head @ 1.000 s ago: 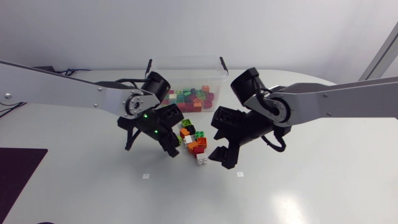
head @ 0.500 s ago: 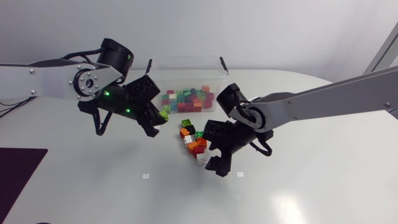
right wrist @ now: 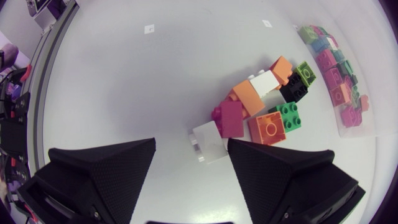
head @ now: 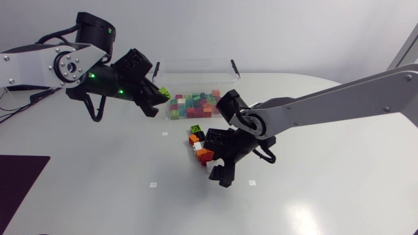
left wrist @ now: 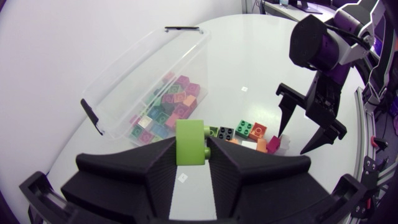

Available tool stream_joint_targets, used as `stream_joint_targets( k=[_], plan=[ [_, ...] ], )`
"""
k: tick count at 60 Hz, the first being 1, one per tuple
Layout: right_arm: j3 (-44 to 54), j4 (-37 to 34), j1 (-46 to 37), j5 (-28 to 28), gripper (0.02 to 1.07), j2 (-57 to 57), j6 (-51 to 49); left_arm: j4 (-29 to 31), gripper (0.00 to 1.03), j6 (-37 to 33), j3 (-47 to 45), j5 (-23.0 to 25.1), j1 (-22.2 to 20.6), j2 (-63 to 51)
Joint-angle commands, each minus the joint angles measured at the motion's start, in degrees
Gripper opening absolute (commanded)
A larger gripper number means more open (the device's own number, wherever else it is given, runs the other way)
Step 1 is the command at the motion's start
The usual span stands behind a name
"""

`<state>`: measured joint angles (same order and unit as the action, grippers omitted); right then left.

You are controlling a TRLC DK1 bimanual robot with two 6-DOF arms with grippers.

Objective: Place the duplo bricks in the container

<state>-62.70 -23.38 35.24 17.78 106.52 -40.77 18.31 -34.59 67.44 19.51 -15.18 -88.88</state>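
Head view: container (head: pixel 196 63), a clear rectangular plastic tub with black clips (head: pixel 234 65) at its ends, holds a loose layer of studded bricks (head: pixel 192 106) in red, pink, green and teal. Left claw (head: pixel 155 99) hangs at the container's 9 o'clock end, clamped on a lime brick (left wrist: pixel 191 142), with one wedge finger against its studs and the other against its underside. At the container's 6 o'clock, a pile (head: pixel 199 147) of orange, green, black, magenta and white pieces lies on the smooth pale surface (head: pixel 326 189). Right claw (right wrist: pixel 191 144) stands spread over the pile's 6 o'clock end. A white brick (right wrist: pixel 208 142) sits between its fingers, apart from one of them.
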Motion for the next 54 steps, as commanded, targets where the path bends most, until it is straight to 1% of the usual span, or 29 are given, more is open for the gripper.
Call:
stream_joint_targets(
  k=[1, 9, 12, 21, 29, 34, 38, 39, 54],
  plan=[
    [-0.67, -1.94, 0.7, -0.11, 0.81, 1.23, -1.41, -0.73, 0.25, -0.66, 2.26, 1.06, 0.24, 0.46],
    [-0.41, -2.46, 1.14, -0.2, 0.81, 1.15, -1.5, -1.25, 0.25, -0.57, 2.87, 1.23, 0.15, 0.11],
    [-0.41, -2.46, 1.14, -0.2, 0.75, 1.41, -1.68, -1.25, 0.25, -0.48, 3.49, 1.32, 0.15, -0.24],
    [-1.73, -2.02, 1.32, -0.47, 0.71, 3.87, -1.59, -3.54, 0.25, -0.13, 5.95, 1.32, 0.15, -2.17],
    [-2.25, -1.23, 1.67, -1.52, 0.48, 5.45, -1.33, -5.21, 0.25, 1.1, 9.55, 1.41, 0.15, -5.6],
    [-2.25, -1.15, 1.67, -1.87, 0.35, 5.63, -1.24, -7.41, 0.25, 2.16, 11.49, 1.41, 0.24, -7.71],
    [-1.99, -0.97, 1.67, -1.87, 0.21, 5.01, -1.24, -8.37, 0.25, 2.77, 13.42, 1.41, 0.24, -9.56],
    [-1.99, -0.97, 1.58, -1.87, 0.19, 4.93, -1.24, -8.73, 0.25, 3.12, 13.95, 1.41, 0.33, -10.08],
    [0.21, -1.85, 0.35, -1.61, 0.18, -0.35, -1.24, -11.54, 0.25, 5.41, 22.3, 1.5, 0.5, -19.05]
  ],
)
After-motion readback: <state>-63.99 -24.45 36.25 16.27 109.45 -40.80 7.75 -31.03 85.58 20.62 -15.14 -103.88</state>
